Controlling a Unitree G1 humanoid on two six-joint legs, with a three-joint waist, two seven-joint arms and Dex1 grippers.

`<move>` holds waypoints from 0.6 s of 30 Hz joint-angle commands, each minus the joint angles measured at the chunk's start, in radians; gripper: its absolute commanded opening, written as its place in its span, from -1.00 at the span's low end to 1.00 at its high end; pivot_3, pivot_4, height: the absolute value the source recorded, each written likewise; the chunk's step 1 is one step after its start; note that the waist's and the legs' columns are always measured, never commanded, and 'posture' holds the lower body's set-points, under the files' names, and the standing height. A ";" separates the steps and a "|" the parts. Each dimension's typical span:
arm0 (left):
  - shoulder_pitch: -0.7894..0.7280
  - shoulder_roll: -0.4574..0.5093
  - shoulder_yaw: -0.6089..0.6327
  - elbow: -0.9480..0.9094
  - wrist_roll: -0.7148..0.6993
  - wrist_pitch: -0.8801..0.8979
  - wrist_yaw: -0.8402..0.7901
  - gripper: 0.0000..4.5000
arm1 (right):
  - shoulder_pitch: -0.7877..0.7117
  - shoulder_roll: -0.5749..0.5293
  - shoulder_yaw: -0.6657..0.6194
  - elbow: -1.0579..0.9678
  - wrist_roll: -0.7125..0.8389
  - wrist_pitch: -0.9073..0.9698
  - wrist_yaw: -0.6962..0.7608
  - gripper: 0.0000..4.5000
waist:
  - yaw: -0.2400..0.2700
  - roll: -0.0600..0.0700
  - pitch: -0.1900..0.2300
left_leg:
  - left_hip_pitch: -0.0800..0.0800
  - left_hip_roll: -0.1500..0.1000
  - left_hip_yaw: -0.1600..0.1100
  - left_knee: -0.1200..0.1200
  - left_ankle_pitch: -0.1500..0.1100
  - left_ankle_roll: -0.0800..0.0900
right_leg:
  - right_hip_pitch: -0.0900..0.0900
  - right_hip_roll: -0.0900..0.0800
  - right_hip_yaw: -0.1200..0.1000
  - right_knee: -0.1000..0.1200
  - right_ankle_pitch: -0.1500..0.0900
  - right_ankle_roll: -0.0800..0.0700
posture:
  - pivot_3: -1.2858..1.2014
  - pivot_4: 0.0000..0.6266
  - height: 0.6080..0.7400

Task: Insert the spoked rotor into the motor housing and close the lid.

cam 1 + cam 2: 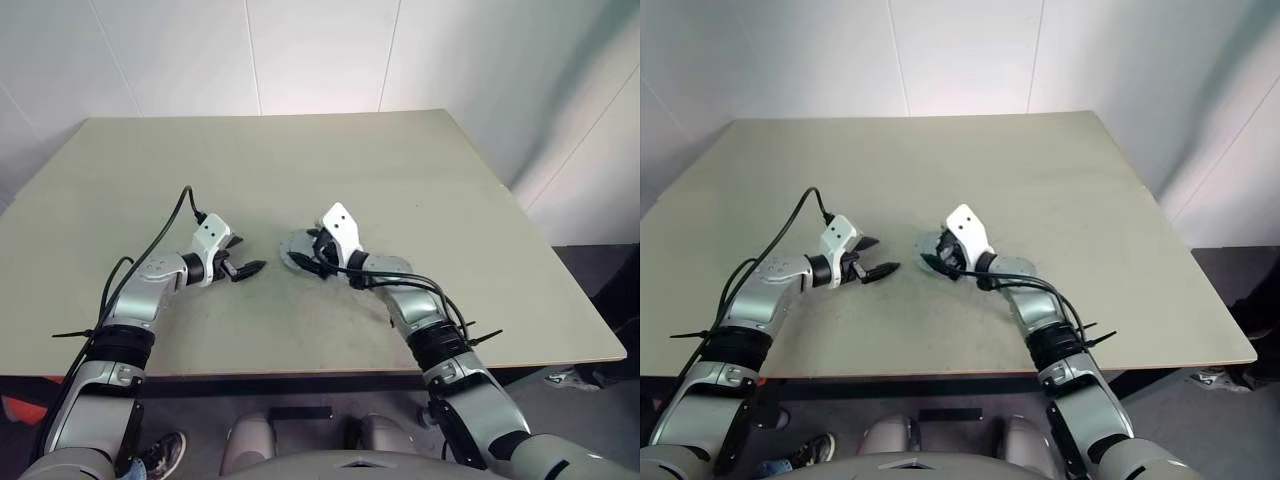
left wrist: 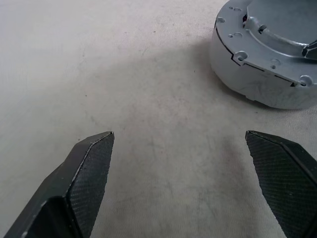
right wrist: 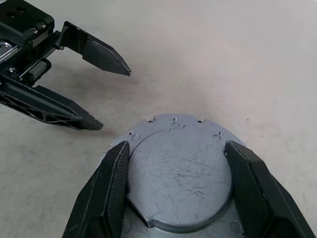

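Metal throughout, the round silvery-grey motor housing point(image 3: 179, 174) with its flat scratched lid point(image 3: 181, 183) looks heavy, rigid and slick, best taken across its straight side wall. The right gripper point(image 3: 178, 191) straddles the lid's raised disc, fingers parted at either edge. Beside the housing on the beige table point(image 1: 300, 160), the left gripper point(image 1: 243, 265) hangs wide open and empty.

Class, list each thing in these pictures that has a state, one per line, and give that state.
Left hand: open, holding nothing, above the table beside the lid.
Right hand: fingers set on either side of the lid.
Lid: lying flat on the motor housing, between the right hand's fingers.
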 commanded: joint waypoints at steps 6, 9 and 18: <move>-0.016 -0.003 0.006 -0.029 -0.007 -0.009 0.003 1.00 | -0.002 -0.004 0.023 -0.089 0.001 0.068 0.023 0.31 | 0.000 0.000 0.000 | 0.000 0.000 0.000 0.000 0.000 0.000 | 0.000 0.000 0.000 0.000 0.000 0.000 | 0.03 -1.00 1.00; -0.008 -0.001 0.008 -0.037 -0.008 -0.008 0.004 1.00 | -0.013 0.008 0.016 -0.057 -0.006 0.065 -0.007 0.31 | -0.001 0.000 0.000 | 0.000 0.000 0.000 0.000 0.000 0.000 | 0.000 0.000 0.000 0.000 0.000 0.000 | 0.03 -1.00 1.00; 0.020 0.003 0.012 -0.069 -0.011 0.003 0.008 1.00 | -0.032 0.039 -0.036 -0.049 0.056 0.115 -0.017 0.31 | -0.001 0.000 0.000 | 0.001 0.000 0.000 0.000 0.000 0.000 | 0.000 0.000 0.000 0.001 0.000 0.000 | 0.03 -1.00 1.00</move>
